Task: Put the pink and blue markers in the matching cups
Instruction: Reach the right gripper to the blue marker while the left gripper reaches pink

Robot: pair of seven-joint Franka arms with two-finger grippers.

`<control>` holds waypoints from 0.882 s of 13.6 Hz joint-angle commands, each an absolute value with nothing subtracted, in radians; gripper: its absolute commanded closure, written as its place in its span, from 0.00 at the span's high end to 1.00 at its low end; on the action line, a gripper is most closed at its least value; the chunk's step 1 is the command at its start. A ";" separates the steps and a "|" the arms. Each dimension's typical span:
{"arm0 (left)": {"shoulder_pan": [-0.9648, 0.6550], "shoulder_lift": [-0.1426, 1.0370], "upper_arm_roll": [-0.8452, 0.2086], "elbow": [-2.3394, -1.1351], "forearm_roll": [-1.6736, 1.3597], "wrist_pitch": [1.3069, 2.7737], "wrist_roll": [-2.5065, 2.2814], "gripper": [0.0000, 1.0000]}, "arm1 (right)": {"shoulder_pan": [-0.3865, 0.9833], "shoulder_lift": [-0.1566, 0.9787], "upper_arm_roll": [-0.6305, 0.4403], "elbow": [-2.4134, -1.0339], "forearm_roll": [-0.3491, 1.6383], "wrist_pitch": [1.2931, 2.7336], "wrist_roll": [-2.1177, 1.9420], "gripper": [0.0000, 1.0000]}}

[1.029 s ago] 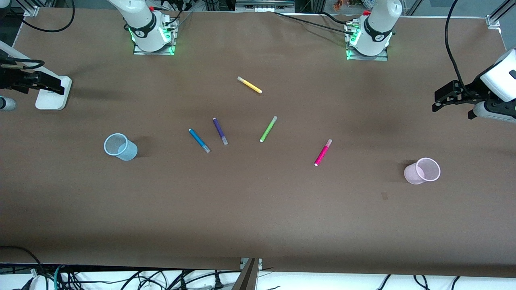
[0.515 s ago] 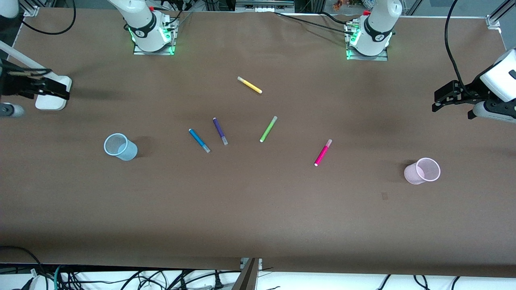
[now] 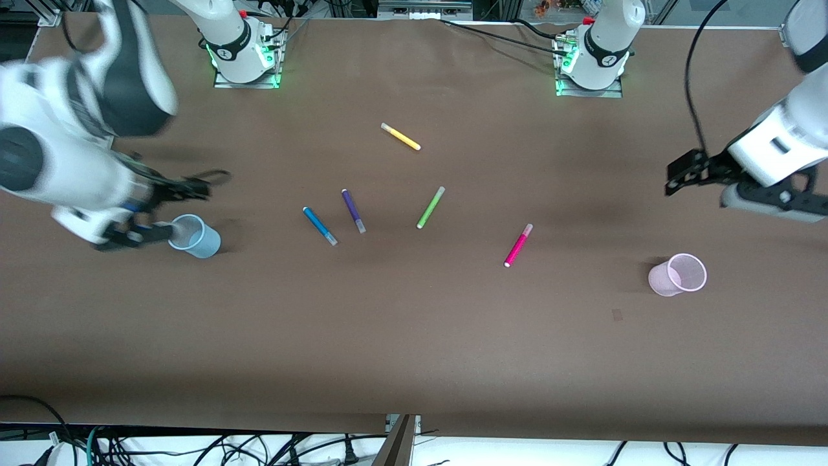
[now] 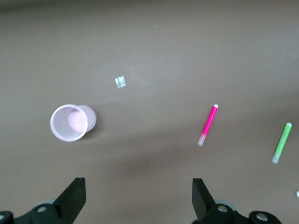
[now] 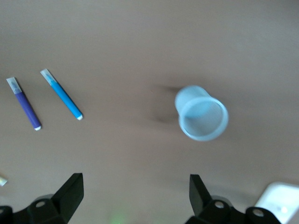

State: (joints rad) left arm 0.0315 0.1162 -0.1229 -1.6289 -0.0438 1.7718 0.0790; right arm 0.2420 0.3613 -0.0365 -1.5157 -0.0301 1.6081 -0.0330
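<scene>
The blue marker [image 3: 319,226] lies beside the dark purple pen [image 3: 353,211] near the table's middle; it also shows in the right wrist view [image 5: 62,94]. The pale blue cup [image 3: 194,236] stands toward the right arm's end [image 5: 202,119]. The pink marker [image 3: 518,245] lies between the middle and the pale pink cup [image 3: 678,274]; both show in the left wrist view, marker [image 4: 209,124] and cup [image 4: 70,122]. My right gripper [image 3: 184,208] is open and empty, over the table beside the blue cup [image 5: 135,189]. My left gripper [image 3: 678,177] is open and empty, over the table near the pink cup [image 4: 138,191].
A lime-green pen [image 3: 430,207] lies between the purple pen and the pink marker. A yellow pen [image 3: 401,136] lies farther from the front camera, near the middle. The purple pen shows in the right wrist view [image 5: 24,103]. A white object [image 5: 280,200] shows there near the blue cup.
The right arm has swung in from the table's end and its gripper is now beside the blue cup. The left gripper has moved inward toward the table's middle. Pens and cups have not moved.
</scene>
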 commanded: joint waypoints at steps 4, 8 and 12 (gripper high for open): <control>0.021 0.215 -0.241 -1.840 -0.089 2.126 -0.027 1.00 | 0.365 0.526 -0.043 -1.491 -0.015 1.785 -0.037 1.00; -0.017 0.362 -0.307 -1.850 -0.068 2.247 -0.089 1.00 | 0.445 0.627 -0.038 -1.491 0.026 1.894 -0.035 1.00; -0.052 0.469 -0.307 -1.900 0.026 2.359 -0.089 1.00 | 0.498 0.695 -0.038 -1.497 0.026 1.953 -0.035 1.00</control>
